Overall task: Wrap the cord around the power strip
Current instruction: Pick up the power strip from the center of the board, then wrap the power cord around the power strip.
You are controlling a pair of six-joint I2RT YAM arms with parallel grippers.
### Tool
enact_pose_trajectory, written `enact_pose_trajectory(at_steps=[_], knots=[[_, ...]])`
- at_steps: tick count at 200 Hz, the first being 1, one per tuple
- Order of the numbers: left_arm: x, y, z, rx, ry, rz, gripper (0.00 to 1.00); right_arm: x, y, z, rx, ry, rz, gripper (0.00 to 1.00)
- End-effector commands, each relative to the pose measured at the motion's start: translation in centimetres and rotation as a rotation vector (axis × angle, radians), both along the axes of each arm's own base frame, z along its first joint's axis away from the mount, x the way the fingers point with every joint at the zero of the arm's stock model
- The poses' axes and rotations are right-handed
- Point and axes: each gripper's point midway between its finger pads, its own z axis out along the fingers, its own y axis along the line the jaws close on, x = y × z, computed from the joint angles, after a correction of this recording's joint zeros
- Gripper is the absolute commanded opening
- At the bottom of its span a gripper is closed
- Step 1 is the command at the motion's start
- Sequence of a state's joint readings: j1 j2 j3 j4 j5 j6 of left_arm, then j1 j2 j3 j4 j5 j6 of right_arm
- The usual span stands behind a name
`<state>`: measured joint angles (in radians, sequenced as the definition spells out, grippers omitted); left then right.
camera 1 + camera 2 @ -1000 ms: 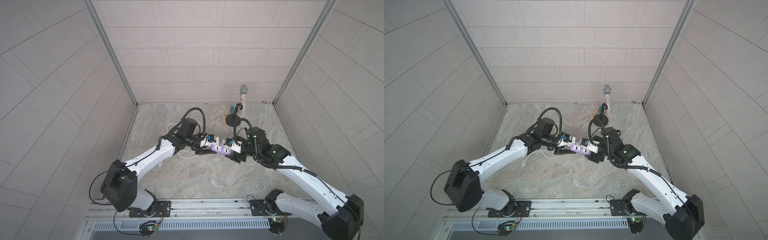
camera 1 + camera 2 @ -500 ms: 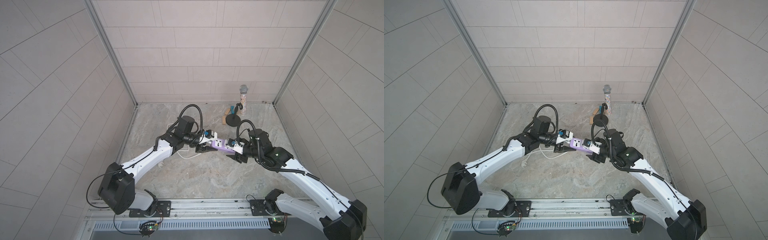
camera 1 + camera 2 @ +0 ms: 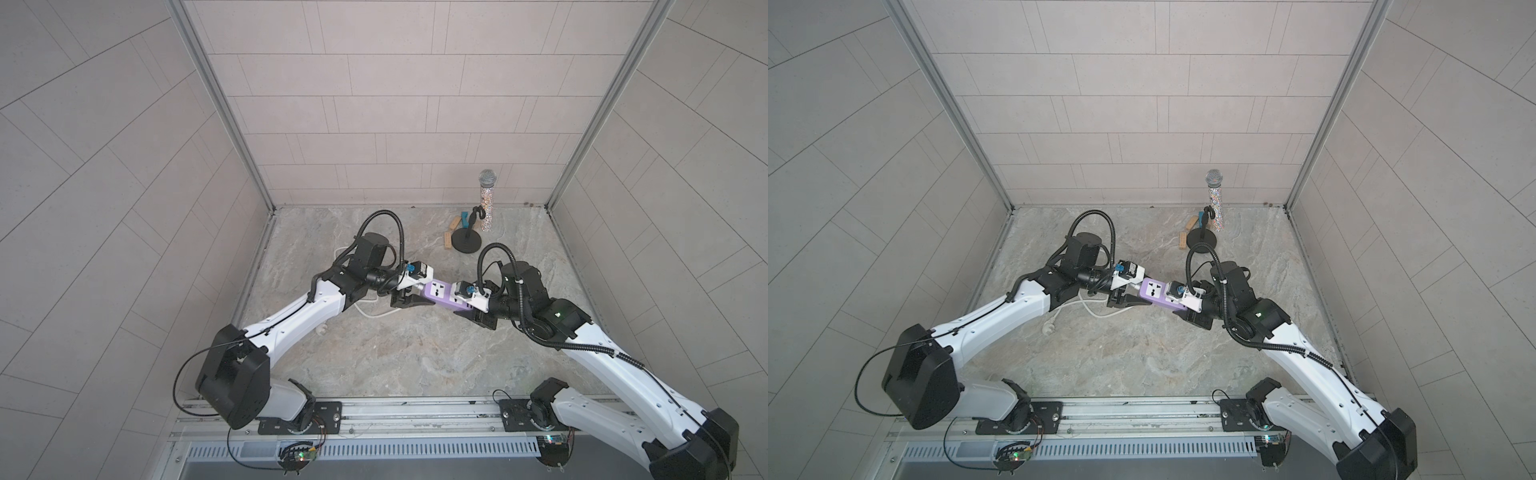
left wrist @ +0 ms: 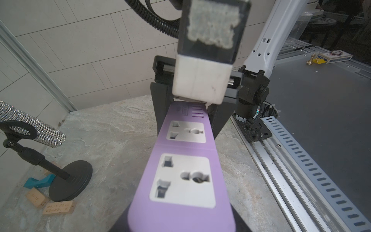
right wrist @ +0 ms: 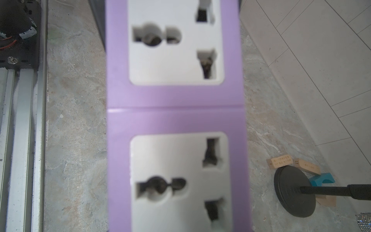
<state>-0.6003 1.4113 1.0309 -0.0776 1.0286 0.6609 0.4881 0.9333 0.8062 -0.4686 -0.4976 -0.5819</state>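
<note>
Right pincer (image 4: 187,128) has clamped down since a sec ago, now pinching power strip (image 3: 440,293) at one end. Left pincer (image 3: 426,296) pinches the opp. end, so strip hangs betw. them, sockets up, off the worktop (image 3: 395,353). Cord (image 3: 1100,316) lies loose on worktop below left pincer, unwrapped.

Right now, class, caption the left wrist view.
Right hand clamps the far end of the power strip, microphone stand nearby.

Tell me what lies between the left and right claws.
The lavender-purple rectangular power strip spans from the left claw to the right claw, one end in each, shown in both top views.
</note>
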Motion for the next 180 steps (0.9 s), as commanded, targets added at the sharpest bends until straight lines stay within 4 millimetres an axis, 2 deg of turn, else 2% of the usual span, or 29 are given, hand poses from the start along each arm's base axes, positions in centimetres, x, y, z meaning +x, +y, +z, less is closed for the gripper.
enact_pose_trajectory(at_steps=[1, 22, 41, 58, 79, 94, 112, 153, 180], knots=[[1.7, 0.1, 1.4, -0.039, -0.060, 0.090, 0.65, 1.3, -0.1, 2.4, 0.084, -0.045, -0.079, 0.30], [4.1, 0.9, 3.2, -0.122, -0.099, 0.225, 0.81, 2.5, -1.2, 2.7, 0.092, -0.050, -0.165, 0.25], [6.8, 2.9, 5.2, -0.218, -0.064, 0.362, 0.99, 4.0, -2.3, 3.4, 0.113, -0.075, -0.258, 0.21], [9.0, 5.1, 6.7, -0.301, -0.025, 0.467, 1.00, 5.0, -3.0, 4.7, 0.157, -0.107, -0.315, 0.18], [11.0, 7.3, 7.1, -0.374, 0.032, 0.559, 1.00, 6.2, -3.5, 6.7, 0.214, -0.141, -0.368, 0.17], [12.2, 8.6, 5.9, -0.381, 0.052, 0.635, 0.97, 7.1, -4.1, 8.4, 0.236, -0.162, -0.419, 0.17], [12.5, 9.3, 3.8, -0.364, 0.041, 0.678, 0.95, 8.1, -4.7, 10.4, 0.270, -0.177, -0.462, 0.17], [10.9, 8.2, -2.6, -0.237, 0.134, 0.584, 0.89, 8.9, -4.3, 14.0, 0.328, -0.190, -0.460, 0.16], [11.5, 7.6, -5.4, -0.209, 0.166, 0.609, 0.88, 8.8, -3.7, 15.5, 0.347, -0.186, -0.431, 0.16]])
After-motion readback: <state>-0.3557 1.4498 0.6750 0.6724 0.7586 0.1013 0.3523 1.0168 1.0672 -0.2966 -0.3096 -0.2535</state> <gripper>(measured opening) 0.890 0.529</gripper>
